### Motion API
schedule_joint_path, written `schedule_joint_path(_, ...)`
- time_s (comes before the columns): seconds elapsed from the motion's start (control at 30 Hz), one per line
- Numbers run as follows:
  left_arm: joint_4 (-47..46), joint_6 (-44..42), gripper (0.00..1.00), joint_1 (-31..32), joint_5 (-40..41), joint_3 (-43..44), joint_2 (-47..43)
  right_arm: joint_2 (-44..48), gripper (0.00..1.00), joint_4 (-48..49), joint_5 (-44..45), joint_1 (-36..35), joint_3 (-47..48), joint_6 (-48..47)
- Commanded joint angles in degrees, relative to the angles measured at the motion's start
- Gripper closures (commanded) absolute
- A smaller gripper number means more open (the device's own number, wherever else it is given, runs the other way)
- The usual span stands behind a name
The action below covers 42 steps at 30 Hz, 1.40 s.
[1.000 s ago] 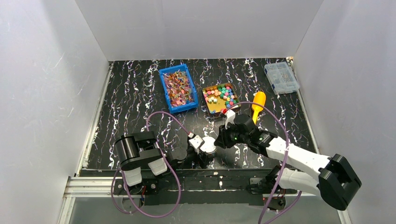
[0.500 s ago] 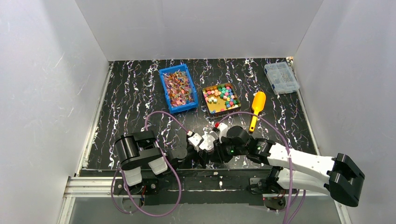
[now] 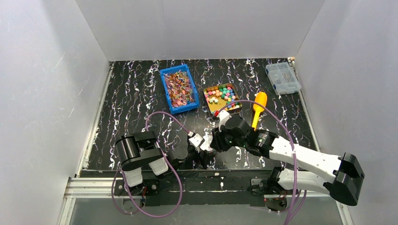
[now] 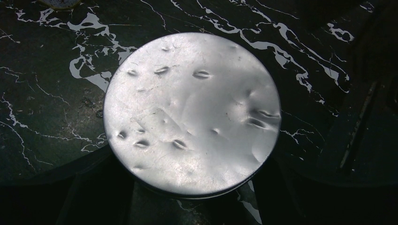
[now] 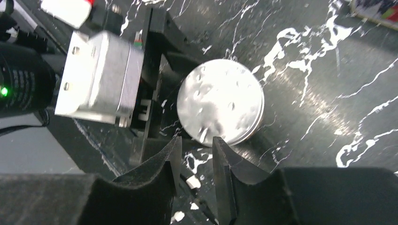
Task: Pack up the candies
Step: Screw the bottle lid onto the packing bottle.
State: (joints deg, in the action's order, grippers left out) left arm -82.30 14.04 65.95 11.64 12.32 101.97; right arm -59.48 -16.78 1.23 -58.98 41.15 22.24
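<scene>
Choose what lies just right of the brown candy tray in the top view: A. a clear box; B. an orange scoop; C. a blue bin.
B: the scoop lies beside the tray's right edge; the bin is on its left, and the box is in the far right corner.

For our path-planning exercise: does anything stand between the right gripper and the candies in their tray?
Nothing visible does. In the top view, only bare table separates the right gripper from the candies. The orange scoop lies to their right, off that line.
</scene>
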Motion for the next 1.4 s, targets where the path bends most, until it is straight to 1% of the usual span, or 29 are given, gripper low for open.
schedule_joint_path(0.0,7.51,0.13,0.63,-0.47,-1.27,-2.30,-0.04,-3.32,0.61,-0.47,2.07,2.19,4.92,-5.03)
schedule_joint_path(0.3,7.92,0.17,0.63,-0.47,-3.55,-2.30,-1.06,-14.44,0.63,3.06,-5.73,8.35,10.34,-10.02)
schedule_joint_path(0.57,8.12,0.93,0.64,-0.47,-5.19,-2.30,-1.33,-20.69,0.63,6.42,-11.07,11.97,11.08,-11.58)
schedule_joint_path(0.8,8.12,1.33,0.64,-0.47,-5.72,-2.12,-0.82,-22.47,0.63,8.04,-14.06,13.00,10.00,-11.43)
schedule_joint_path(0.93,8.12,1.49,0.64,-0.47,-5.89,-1.95,-0.72,-22.63,0.66,8.07,-15.53,13.18,8.55,-11.00)
schedule_joint_path(1.23,8.14,1.26,0.64,-0.45,-5.62,-1.68,-0.81,-21.35,0.67,7.53,-16.74,13.19,5.09,-10.98)
schedule_joint_path(1.37,8.20,1.46,0.64,-0.47,-4.95,-1.75,-1.02,-19.92,0.70,6.98,-17.48,13.19,3.55,-10.89)
